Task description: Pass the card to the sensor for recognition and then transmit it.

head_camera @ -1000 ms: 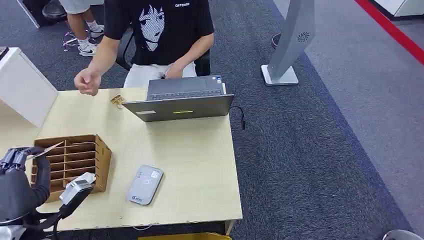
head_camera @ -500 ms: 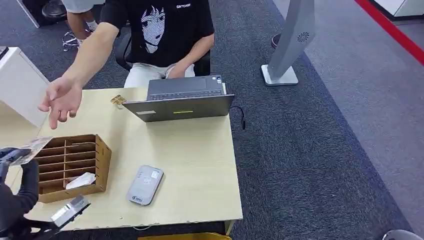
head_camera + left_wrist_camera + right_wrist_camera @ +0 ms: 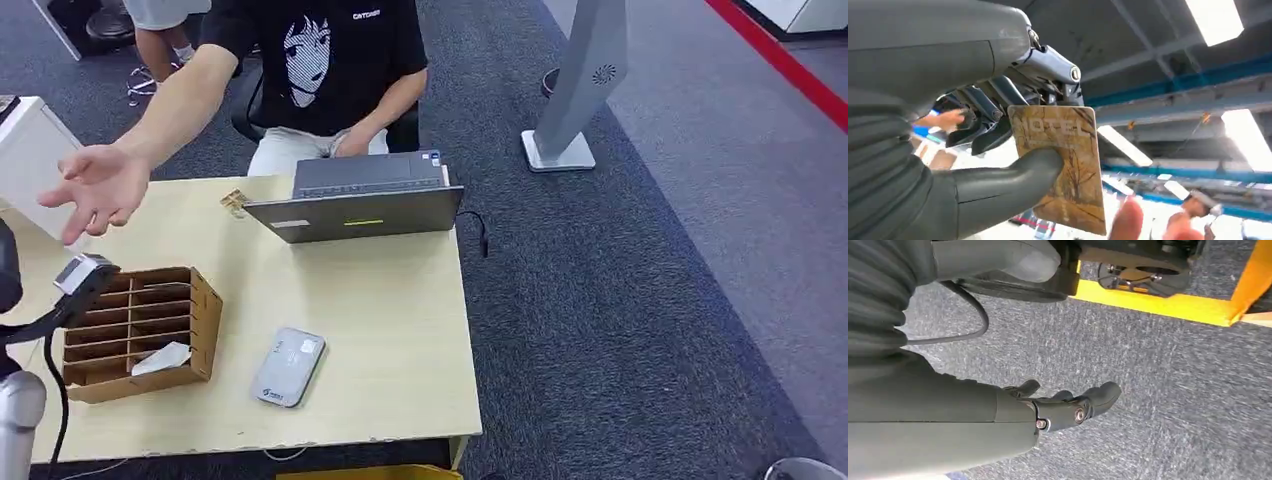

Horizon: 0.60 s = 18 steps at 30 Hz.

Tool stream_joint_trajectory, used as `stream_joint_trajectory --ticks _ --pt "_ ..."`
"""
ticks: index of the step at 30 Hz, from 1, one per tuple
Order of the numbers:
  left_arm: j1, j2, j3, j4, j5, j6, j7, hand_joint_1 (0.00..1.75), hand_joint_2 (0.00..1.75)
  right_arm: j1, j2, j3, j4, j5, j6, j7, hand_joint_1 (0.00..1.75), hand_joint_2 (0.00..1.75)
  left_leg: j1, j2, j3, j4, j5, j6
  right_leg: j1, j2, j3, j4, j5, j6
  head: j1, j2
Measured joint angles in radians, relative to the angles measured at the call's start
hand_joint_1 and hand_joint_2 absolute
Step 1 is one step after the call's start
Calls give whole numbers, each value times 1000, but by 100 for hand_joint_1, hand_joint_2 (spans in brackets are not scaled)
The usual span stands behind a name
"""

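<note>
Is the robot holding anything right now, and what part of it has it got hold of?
Yes. Its left hand pinches a brown hotel card by one long edge, thumb pressed on the printed face. Its right hand holds nothing.

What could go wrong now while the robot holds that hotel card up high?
The card is held by one edge between the left hand's thumb and fingers, so it might slip and fall. The person's hand waits open over the table; a badly timed release could miss it.
</note>
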Motion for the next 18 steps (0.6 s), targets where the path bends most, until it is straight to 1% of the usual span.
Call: stream_joint_trajectory --ticks 3,6,9,18 --pt "-50 6 -18 95 -8 -1 22 175 175 -10 0 4 16 0 0 -2 0 175 0 -1 -1 0 0 0 0 0 -1 0 0 1 0 0" --pt "-84 7 -28 159 -10 -4 35 175 175 -20 1 7 27 -2 0 -3 0 175 0 -1 -1 0 0 0 0 0 -1 0 0 1 0 0" --pt "-103 6 -39 202 -8 -6 42 175 175 -24 1 9 34 -6 0 -3 0 175 0 0 -2 0 0 0 0 0 -1 0 0 1 0 0" --pt "-109 5 -55 227 9 -19 65 175 175 -24 1 16 39 -21 0 4 0 175 0 0 -3 0 -1 1 0 0 -2 0 0 1 0 0"
